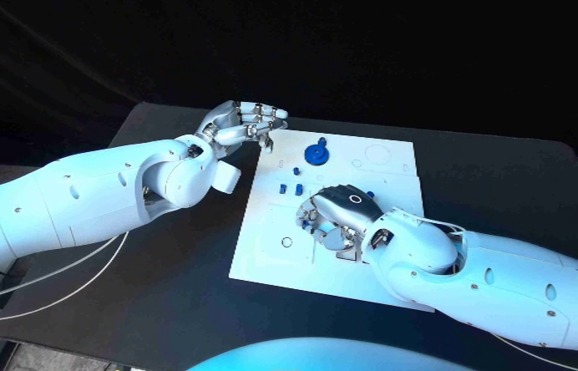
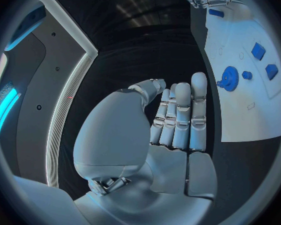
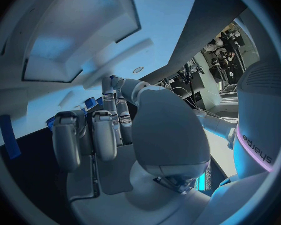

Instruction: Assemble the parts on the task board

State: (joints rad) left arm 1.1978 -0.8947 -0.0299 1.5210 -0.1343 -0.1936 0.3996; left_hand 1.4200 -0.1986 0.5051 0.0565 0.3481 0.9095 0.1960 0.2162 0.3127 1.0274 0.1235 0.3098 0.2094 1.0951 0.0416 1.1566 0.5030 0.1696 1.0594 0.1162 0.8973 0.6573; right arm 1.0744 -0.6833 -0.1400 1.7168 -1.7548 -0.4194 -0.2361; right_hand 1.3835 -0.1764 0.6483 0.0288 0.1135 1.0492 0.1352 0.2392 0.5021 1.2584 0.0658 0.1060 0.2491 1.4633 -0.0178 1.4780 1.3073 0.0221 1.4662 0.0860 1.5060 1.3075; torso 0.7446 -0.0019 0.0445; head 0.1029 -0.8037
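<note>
Head view — left hand (image 1: 245, 124) empty, fingers curled; right hand (image 1: 337, 214) knuckles-up on task board (image 1: 271, 258), grasp unclear.

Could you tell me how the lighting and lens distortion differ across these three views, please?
Head view: the task board is brightly lit against a black table and a dark background. Left wrist view: fisheye bends the board's straight edge, and the left hand is evenly lit before darkness. Right wrist view: the right hand looms large, and the board curves behind it.

Robotics lab: black table (image 1: 144, 304), equipment rack (image 3: 225, 52) behind.
</note>
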